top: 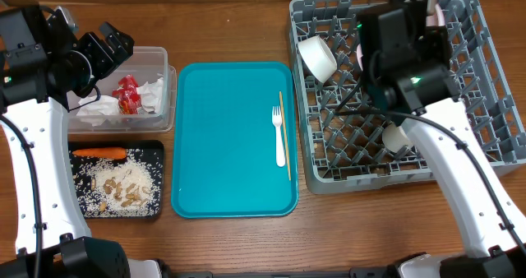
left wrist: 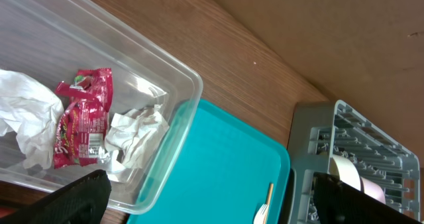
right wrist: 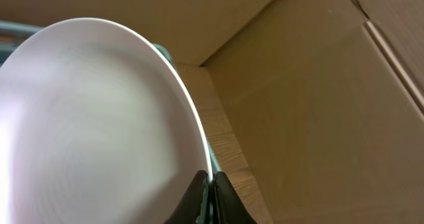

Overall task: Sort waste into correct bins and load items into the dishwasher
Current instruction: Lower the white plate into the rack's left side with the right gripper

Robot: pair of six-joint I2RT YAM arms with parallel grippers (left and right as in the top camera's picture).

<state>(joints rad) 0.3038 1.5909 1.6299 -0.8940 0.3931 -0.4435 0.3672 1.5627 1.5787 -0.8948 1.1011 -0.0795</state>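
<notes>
Two arms were posed over the table (top: 246,245), one at each end. At the left, the left arm (top: 33,146) stood up from the near-left corner and bent inward above the clear tub (top: 167,81). The left fingers (left wrist: 73,201) were spread wide with nothing between them, hanging over the tub's left part and clear of its contents. Inside lay a crumpled red wrapper (left wrist: 83,124) with white napkins (left wrist: 26,118) bunched on either side of it.

Just nearer the robot sat the black tray (top: 156,159), holding an orange carrot (top: 99,153) along its far edge and rice-like scraps (top: 123,183) scattered across the middle.

Between the bins and the rack lay the teal tray (top: 222,146). A white fork (top: 279,134) and a thin wooden stick (top: 284,134) lay side by side near its right edge.

The grey dish rack (top: 493,105) filled the right end. A white bowl (top: 316,57) lay tipped near its far-left corner, and a small white cup (top: 396,136) sat nearer the front, partly behind the arm.

The right arm (top: 468,187) slanted from the near-right corner up over the rack's far side. The right fingers (right wrist: 197,199) were pinched tight on the rim of a pale pink plate (right wrist: 86,118) — held on edge at the rack's far row. Whether the plate touched the pegs could not be told.
</notes>
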